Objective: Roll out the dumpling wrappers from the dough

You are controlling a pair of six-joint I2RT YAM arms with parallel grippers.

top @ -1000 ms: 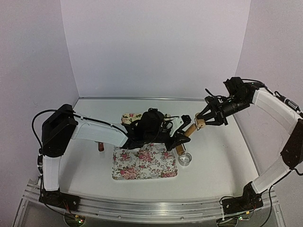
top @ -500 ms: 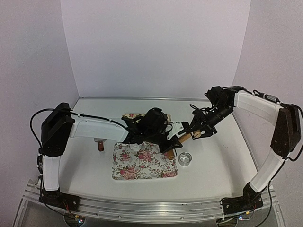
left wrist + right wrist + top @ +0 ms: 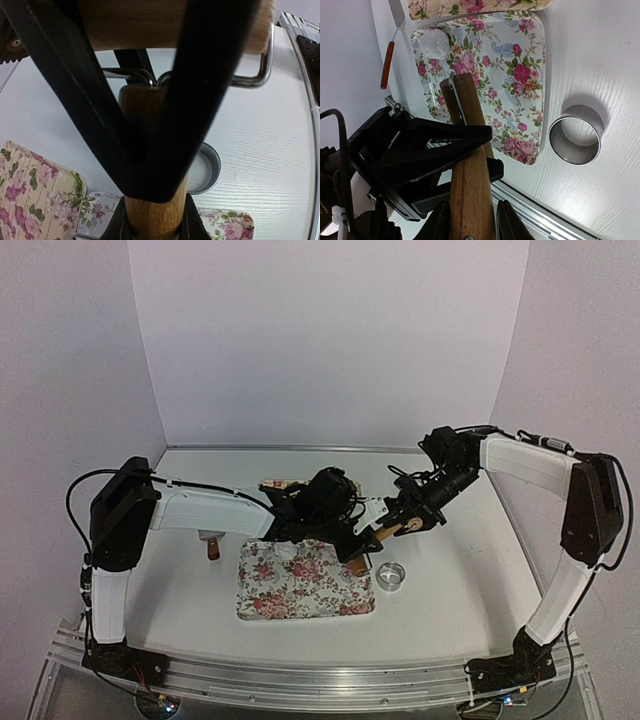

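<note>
Here both pincers are on one wooden rolling pin (image 3: pixel 378 535), held over the middle of the table (image 3: pixel 450 570) above the right edge of the near flowered tray (image 3: pixel 305 580). The left gripper (image 3: pixel 362 540) is pinched on one wooden handle of the pin; in the left wrist view its dark fingers (image 3: pixel 195 100) stand narrowly apart with the handle wedged between them. The right gripper (image 3: pixel 405 523) is nipped onto the same handle; in the right wrist view the two finger pads (image 3: pixel 507 225) press the wood from either side, with the pin (image 3: pixel 470 175) running away from the camera.

The dough (image 3: pixel 434 43), a small white lump, lies in the near tray's far left corner. A second flowered tray (image 3: pixel 280 485) sits just behind it, towards the table's far edge. A shiny metal ring (image 3: pixel 389 577) stands on the table just beside the near tray's right edge. A red-handled spatula (image 3: pixel 389 52) lies left of the trays.

No brand, label or writing can be read on anything.
</note>
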